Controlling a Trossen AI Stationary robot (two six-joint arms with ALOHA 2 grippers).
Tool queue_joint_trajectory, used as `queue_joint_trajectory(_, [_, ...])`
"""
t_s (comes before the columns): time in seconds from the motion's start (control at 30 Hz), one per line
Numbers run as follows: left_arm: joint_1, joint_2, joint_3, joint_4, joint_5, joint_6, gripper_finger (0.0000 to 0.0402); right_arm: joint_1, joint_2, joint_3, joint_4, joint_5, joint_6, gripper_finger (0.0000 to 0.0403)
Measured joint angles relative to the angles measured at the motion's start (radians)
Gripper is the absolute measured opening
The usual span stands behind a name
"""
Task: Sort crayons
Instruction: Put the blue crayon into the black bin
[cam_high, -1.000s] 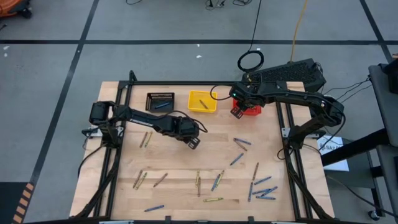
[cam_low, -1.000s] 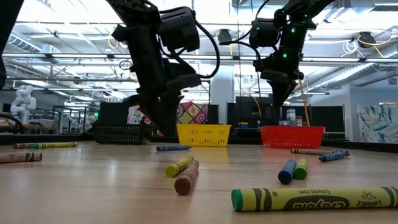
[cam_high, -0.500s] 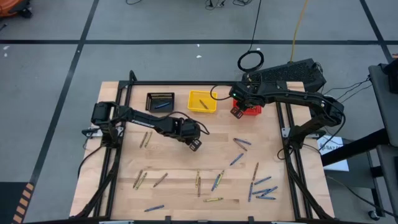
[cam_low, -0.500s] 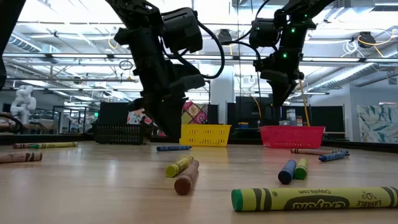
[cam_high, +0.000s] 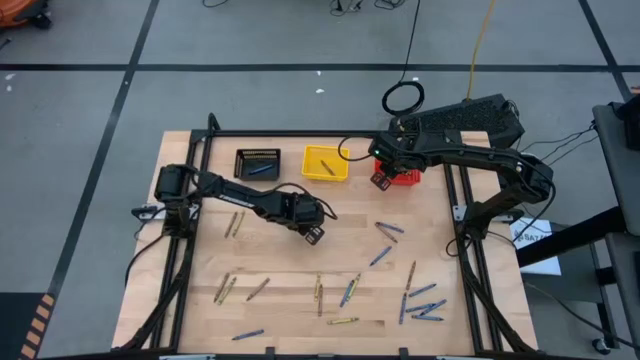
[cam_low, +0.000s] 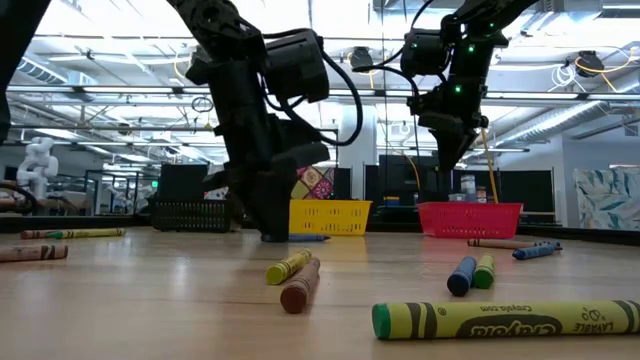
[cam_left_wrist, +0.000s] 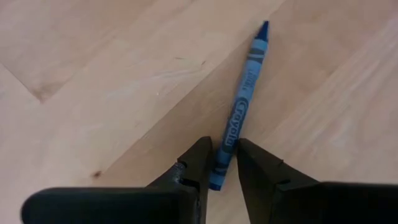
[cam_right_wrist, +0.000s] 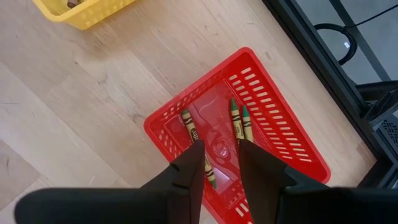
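The left gripper (cam_left_wrist: 222, 163) is down at the table (cam_high: 270, 262) with its jaws narrowly parted around the blunt end of a blue crayon (cam_left_wrist: 241, 106), which lies flat on the wood; whether they are pinching it I cannot tell. Gripped so near the end, the crayon could swivel or slip out on the lift, or roll away if one jaw nudges it first. The right gripper (cam_right_wrist: 221, 163) hangs over the red basket (cam_right_wrist: 292, 134), jaws slightly apart and empty, three crayons (cam_right_wrist: 239, 119) lying inside. Other crayons lie scattered over the table's near half.
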Motion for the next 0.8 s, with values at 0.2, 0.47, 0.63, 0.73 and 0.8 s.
queue_joint_trajectory(0.2, [-0.001, 0.003, 0.0, -0.007, -0.01, 0.0, 0.0061, 0.0, 0.0, 0.0, 0.0, 0.0, -0.003, 0.0086])
queue_joint_trajectory(0.47, [-0.006, 0.056, 0.005, -0.022, -0.008, -0.001, 0.0009, 0.0, 0.0, 0.0, 0.0, 0.0, -0.003, 0.0086])
queue_joint_trajectory(0.63, [-0.023, 0.039, -0.001, -0.026, -0.042, 0.001, 0.0004, 0.0, 0.0, 0.0, 0.0, 0.0, -0.003, 0.0086])
queue_joint_trajectory(0.73, [-0.027, 0.014, -0.003, -0.025, -0.05, 0.018, 0.0003, 0.0, 0.0, 0.0, 0.001, 0.0, -0.003, 0.0086])
queue_joint_trajectory(0.8, [-0.03, 0.0, -0.005, -0.025, -0.051, 0.024, 0.0002, 0.0, 0.0, 0.0, 0.0, 0.0, -0.003, 0.0086])
